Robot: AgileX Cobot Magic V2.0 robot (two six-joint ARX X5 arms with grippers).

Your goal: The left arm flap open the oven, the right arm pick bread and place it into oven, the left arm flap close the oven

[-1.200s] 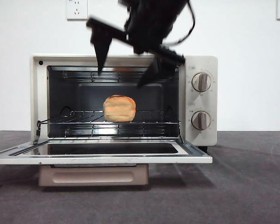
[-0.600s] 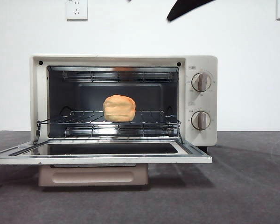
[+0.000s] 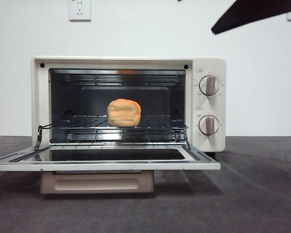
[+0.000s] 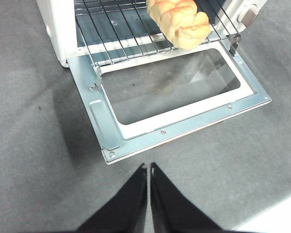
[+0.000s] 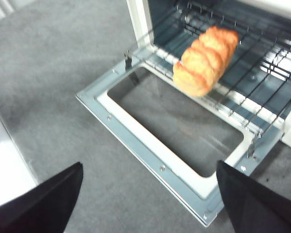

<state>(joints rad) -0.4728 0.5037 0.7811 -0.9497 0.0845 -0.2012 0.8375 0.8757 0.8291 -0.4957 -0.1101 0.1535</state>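
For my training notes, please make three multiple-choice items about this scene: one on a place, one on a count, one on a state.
1. Where is the bread?
A. on the table
B. on the wire rack in the toaster oven
C. in a gripper

2. How many round knobs are on the oven front?
A. one
B. two
C. four

3. The oven door is:
A. shut
B. half open
C. folded down flat

Answers:
1. B, the loaf rests on the rack.
2. B, two knobs, one above the other.
3. C, the door lies level in front.
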